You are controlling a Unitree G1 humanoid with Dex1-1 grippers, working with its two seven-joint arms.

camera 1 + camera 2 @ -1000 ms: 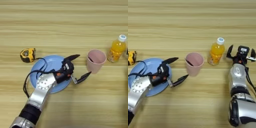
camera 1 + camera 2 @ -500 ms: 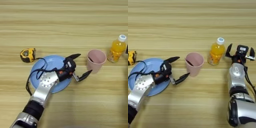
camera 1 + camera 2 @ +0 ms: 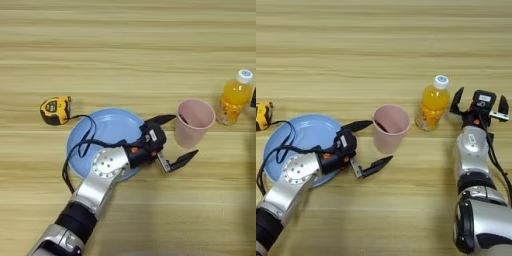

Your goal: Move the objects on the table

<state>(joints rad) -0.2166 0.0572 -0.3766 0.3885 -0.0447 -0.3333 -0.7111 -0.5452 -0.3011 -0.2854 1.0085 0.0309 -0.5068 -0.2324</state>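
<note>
Pink cup (image 3: 194, 122) upright, mid-table right of plate (image 3: 102, 131) | left gripper (image 3: 175, 140) just left of cup, fingers spread wide, one fingertip touching it | right gripper (image 3: 479, 102) spread, idle beyond bottle (image 3: 432, 103) | left arm nearer

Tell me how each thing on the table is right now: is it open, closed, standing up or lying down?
Pink plastic cup: upright, mouth open.
Small orange juice bottle: upright, white cap on.
Round blue plate: flat, partly under the left arm.
Yellow-and-black tape measure: lying beside the plate.
Left gripper: open, beside the cup, one fingertip touching it.
Right gripper: open, empty, right of the bottle.
</note>
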